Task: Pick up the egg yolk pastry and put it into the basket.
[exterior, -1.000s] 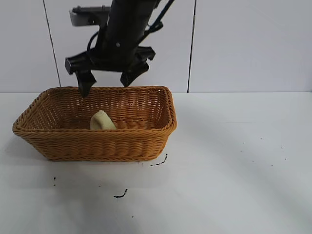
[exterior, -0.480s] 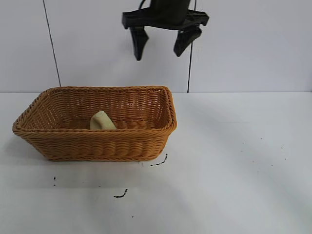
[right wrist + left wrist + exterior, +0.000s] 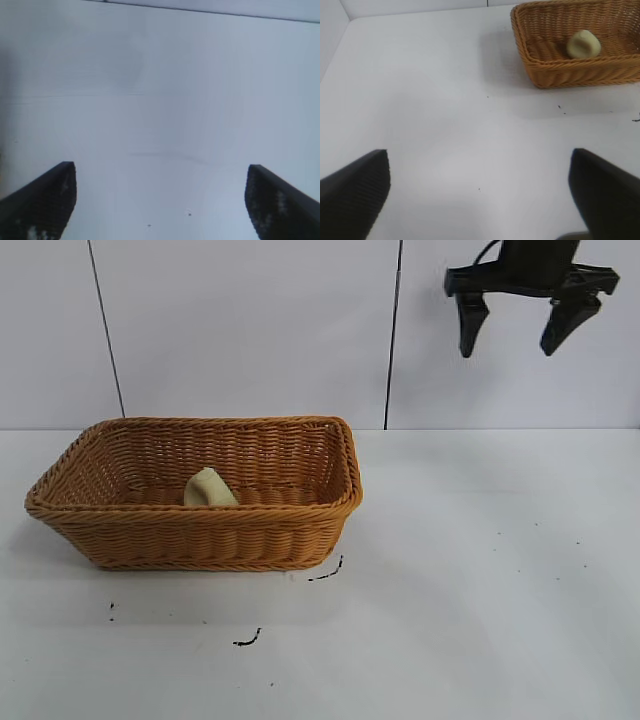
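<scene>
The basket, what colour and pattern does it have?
The basket is orange-brown woven wicker with a braided rim; the exterior view shows it best.

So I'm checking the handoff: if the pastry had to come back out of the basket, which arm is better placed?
Probably left: its open gripper faces the basket and pastry. The right gripper hangs open, high and off to the side.

Open table, one basket in the way

The basket [image 3: 195,495] fills the table's [image 3: 480,580] left part, its walls ringing the egg yolk pastry [image 3: 208,488]; the right side lies bare below the right gripper [image 3: 516,332].
</scene>
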Controlling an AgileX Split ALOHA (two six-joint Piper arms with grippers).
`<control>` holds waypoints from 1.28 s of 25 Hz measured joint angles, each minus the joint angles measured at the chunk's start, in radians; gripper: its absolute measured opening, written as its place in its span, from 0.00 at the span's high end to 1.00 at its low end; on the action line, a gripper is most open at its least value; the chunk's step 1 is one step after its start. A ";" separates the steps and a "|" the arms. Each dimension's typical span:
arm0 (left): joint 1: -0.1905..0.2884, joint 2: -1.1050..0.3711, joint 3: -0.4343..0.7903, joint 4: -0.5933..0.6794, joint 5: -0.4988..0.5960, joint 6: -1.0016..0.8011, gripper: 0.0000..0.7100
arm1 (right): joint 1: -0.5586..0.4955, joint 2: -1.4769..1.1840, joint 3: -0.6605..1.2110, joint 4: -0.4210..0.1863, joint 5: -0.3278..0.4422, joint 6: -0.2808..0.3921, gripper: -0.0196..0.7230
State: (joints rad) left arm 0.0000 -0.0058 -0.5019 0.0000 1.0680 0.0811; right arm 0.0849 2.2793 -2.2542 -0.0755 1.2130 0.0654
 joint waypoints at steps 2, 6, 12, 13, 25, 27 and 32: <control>0.000 0.000 0.000 0.000 0.000 0.000 0.02 | -0.025 0.000 0.000 0.005 0.000 0.000 0.09; 0.000 0.000 0.000 0.000 0.000 0.000 0.02 | -0.039 0.000 0.000 0.037 0.000 0.000 0.09; 0.000 0.000 0.000 0.000 0.000 0.000 0.02 | -0.035 -0.034 0.030 0.076 0.001 0.000 0.09; 0.000 0.000 0.000 0.000 0.000 0.000 0.02 | -0.035 -0.056 0.050 0.076 0.001 0.000 0.09; 0.000 0.000 0.000 0.000 0.000 0.000 0.02 | -0.035 -0.535 0.625 0.121 -0.001 -0.021 0.09; 0.000 0.000 0.000 0.000 0.000 0.000 0.02 | -0.035 -0.642 0.745 0.121 -0.001 -0.022 0.09; 0.000 0.000 0.000 0.000 0.000 0.000 0.02 | -0.035 -0.898 1.027 0.121 -0.001 -0.040 0.09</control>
State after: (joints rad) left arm 0.0000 -0.0058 -0.5019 0.0000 1.0680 0.0811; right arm 0.0498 1.3810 -1.2277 0.0453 1.2120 0.0252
